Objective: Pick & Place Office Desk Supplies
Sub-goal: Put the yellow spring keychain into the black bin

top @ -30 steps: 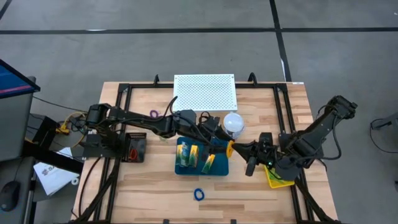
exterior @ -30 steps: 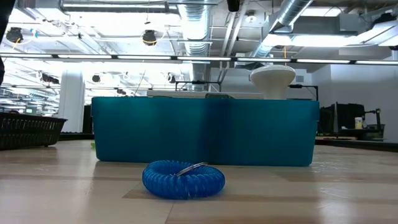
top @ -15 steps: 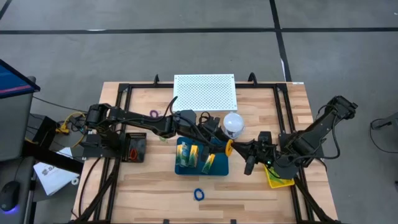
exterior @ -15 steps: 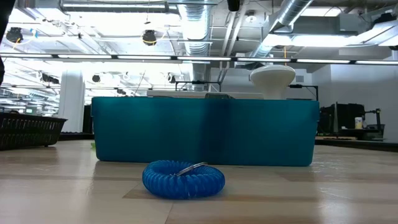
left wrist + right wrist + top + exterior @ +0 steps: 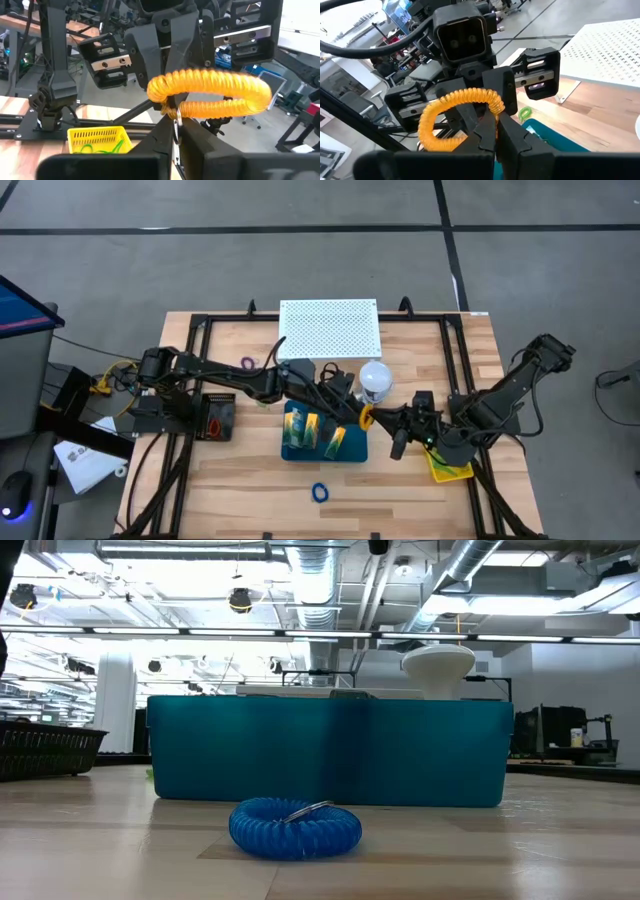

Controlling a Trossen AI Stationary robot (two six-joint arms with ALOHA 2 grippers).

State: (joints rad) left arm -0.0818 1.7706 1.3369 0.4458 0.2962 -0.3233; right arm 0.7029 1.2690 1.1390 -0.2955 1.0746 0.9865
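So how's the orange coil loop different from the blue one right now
The orange coil loop is up off the table, pinched between the left pincer and the right pincer, both shut on it; the blue coil loop lies flat and untouched on the wood. The orange one is stretched into a long oval; the blue one keeps a compact ring. Both are spiral loops with a metal key ring.
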